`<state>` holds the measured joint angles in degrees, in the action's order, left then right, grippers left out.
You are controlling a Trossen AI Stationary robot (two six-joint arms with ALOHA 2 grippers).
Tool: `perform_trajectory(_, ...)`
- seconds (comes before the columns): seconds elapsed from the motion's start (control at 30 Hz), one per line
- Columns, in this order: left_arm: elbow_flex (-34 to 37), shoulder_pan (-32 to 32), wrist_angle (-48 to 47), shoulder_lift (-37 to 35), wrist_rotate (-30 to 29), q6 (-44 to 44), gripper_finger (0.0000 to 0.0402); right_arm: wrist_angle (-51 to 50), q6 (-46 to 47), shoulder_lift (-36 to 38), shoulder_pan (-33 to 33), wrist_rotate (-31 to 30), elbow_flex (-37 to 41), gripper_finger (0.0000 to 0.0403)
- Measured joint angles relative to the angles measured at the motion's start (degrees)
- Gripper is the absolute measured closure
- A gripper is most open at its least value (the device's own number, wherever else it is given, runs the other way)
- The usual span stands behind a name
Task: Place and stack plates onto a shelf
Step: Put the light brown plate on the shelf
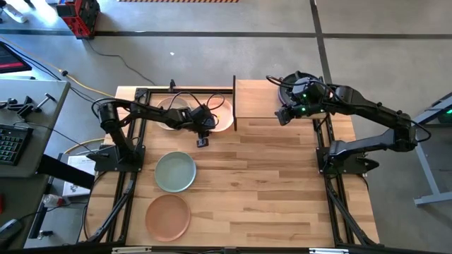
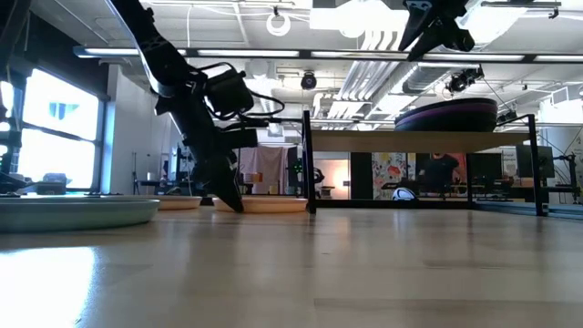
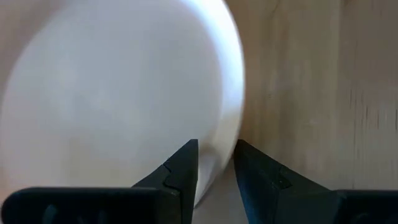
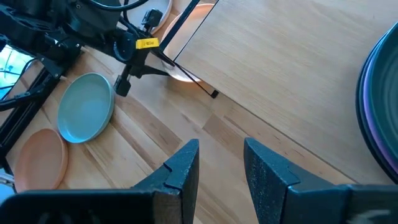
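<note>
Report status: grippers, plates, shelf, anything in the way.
Left gripper closing, straddling beige plate rim. Right gripper open, empty, above shelf beside plate stack. Nothing blocking.

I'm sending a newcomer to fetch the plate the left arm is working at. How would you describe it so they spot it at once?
Start at the raised wooden shelf at the table's far edge, then look just left of its black post. There the pale beige plate lies flat on the tabletop, with the left gripper closing on its rim. Unlike the sage green plate and the peach plate nearer the front, it is nearly white.
</note>
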<state>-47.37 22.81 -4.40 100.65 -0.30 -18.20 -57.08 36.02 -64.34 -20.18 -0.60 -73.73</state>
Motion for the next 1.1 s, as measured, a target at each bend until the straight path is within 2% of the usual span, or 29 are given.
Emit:
perform_trajectory(0.1, 0.0, 0.0, -0.2, -0.2, 0.0, 0.0, 0.0327, 0.0, 0.0, 0.0, 0.0, 0.0, 0.0, 0.0297)
perform_trajectory(0.3, 0.0, -0.1, -0.2, -0.2, 0.2, 1.1, 0.0391, 0.0, 0.0, 0.0, 0.0, 0.0, 0.0, 0.0297)
perform_trajectory(0.63, 0.1, -3.6, -0.5, -4.5, -0.7, 3.1, 0.0398, 0.0, -0.5, -0.5, 0.0, -1.4, 0.0, 0.0297)
perform_trajectory(0.8, 0.1, -5.4, -0.8, -10.7, -6.3, 3.3, 0.0399, 0.0, -0.5, -1.0, 0.0, -2.3, 0.0, 0.0297)
perform_trajectory(0.97, 0.1, -6.6, -0.1, -19.4, -14.7, 3.0, 0.0400, 1.0, -0.5, -1.2, 0.0, -2.3, 0.8, 0.0297)
perform_trajectory(1.1, 0.1, -6.8, 3.5, -27.0, -16.5, -0.4, 0.0400, 1.1, -0.5, -1.8, 0.1, -2.3, 0.9, 0.0297)
